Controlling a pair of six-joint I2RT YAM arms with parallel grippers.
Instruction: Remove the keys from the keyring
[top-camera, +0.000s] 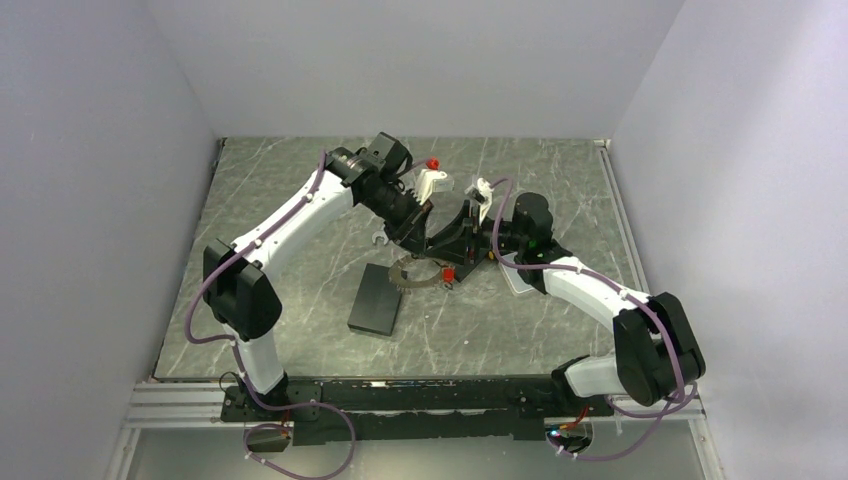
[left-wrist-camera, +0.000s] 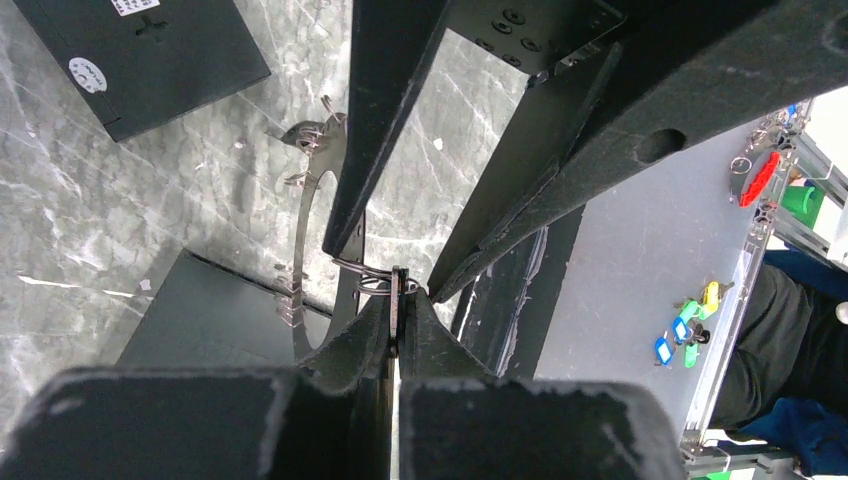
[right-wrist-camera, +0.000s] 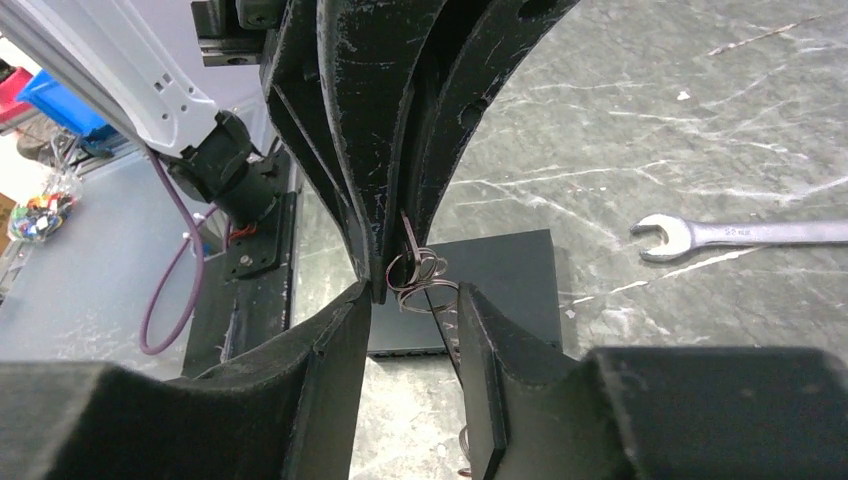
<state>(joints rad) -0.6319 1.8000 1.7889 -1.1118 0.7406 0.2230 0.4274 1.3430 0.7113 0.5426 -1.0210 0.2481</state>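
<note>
1. Fingers (left-wrist-camera: 352, 345) of the left gripper (left-wrist-camera: 398, 312) press together at the bottom centre of the left wrist view. They clamp a thin metal strip (left-wrist-camera: 398, 285) seen edge-on — key or not, I cannot tell. A small wire loop (left-wrist-camera: 368, 282) sits against it.
2. Right gripper (right-wrist-camera: 415, 305) fills the bottom of its own view, its fingers a narrow gap apart. They flank the left fingertips and the wire loops without visibly gripping either.
3. Keyring (left-wrist-camera: 300, 228) curves down the centre-left of the left wrist view, with small wire loops (left-wrist-camera: 308, 135) bristling off it. Whether it rests on the tabletop (top-camera: 500, 330) is unclear.
4. In the overhead view its red piece (top-camera: 448, 273) sits just below the meeting grippers, with a black box (top-camera: 377, 298) to the left.
5. Open-end wrench (right-wrist-camera: 740, 233) lies on the tabletop at the right of the right wrist view.
</note>
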